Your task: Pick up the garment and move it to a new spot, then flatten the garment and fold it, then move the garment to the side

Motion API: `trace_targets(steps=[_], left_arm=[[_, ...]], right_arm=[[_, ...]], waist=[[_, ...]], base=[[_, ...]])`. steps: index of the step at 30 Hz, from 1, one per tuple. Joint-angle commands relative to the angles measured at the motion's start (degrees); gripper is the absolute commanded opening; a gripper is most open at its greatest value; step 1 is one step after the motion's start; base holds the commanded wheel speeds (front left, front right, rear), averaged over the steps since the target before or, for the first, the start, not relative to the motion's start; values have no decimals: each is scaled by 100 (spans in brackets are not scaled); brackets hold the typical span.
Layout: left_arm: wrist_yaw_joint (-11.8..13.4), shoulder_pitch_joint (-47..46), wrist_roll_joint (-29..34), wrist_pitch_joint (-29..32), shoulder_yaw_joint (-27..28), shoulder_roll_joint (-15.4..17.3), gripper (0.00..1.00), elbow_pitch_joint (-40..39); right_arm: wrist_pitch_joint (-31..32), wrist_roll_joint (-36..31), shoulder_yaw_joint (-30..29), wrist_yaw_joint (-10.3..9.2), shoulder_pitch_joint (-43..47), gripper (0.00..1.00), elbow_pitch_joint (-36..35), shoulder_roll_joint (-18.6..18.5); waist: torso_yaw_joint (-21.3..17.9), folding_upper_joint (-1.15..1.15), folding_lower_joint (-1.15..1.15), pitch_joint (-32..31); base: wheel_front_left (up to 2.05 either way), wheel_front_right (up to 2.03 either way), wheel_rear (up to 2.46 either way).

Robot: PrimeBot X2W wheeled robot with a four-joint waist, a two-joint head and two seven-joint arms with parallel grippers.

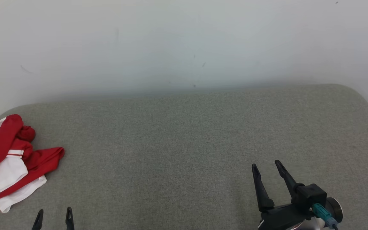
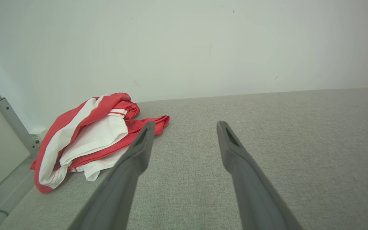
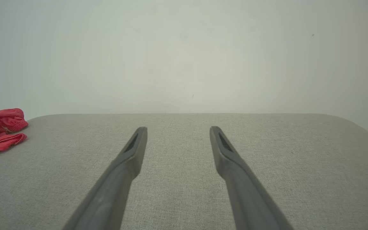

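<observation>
The red-and-white garment (image 1: 8,163) lies in a crumpled heap at the far left end of the grey fabric-covered surface (image 1: 184,143), close to its rounded back corner, and runs off the left edge of the head view. It is bright red cloth with broad white panels. One white panel ends in a band of thin red stripes, and a white hem sticks out at the near side. A red fold reaches out to the right like a tongue, and a bunched, gathered red lump sits at the top of the heap. In the left wrist view the garment (image 2: 91,137) hangs slightly over the surface's left edge. The right wrist view catches its red folds (image 3: 0,129) at the left margin.

The left gripper (image 1: 54,217) sits just beside the garment's near right corner, with only its two dark fingertips rising from the bottom of the head view. Its own camera shows the left gripper (image 2: 185,127) spread wide, holding nothing. One finger crosses in front of the cloth, and I cannot tell whether they touch.

The right gripper (image 1: 266,166) is well apart from the garment, over bare fabric at the lower right, with a teal connector (image 1: 319,210) on its body. Its wrist view shows the right gripper (image 3: 178,129) also spread wide and holding nothing.

A plain white wall (image 1: 184,41) stands behind the surface. A metal post (image 2: 11,121) rises beyond the garment.
</observation>
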Motion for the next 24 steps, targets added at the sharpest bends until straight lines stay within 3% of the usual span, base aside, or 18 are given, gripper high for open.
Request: trace_targets(steps=[1, 15, 24], left_arm=[[34, 87, -16, -16, 7, 26, 100, -13], [192, 81, -95, -16, 98, 55, 100, -1], [236, 23, -143, 8, 163, 152, 100, 0]], right_arm=[[-3, 26, -27, 4, 74, 100, -37, 9], [-3, 159, -42, 4, 104, 100, -61, 9], [-58, 261, 5, 4, 113, 100, -26, 9]], waist=[[-1, 0, -1, 2], [63, 0, -1, 27], [413, 0, -1, 64]], base=[[0, 0, 0], [0, 0, 0], [0, 0, 0]])
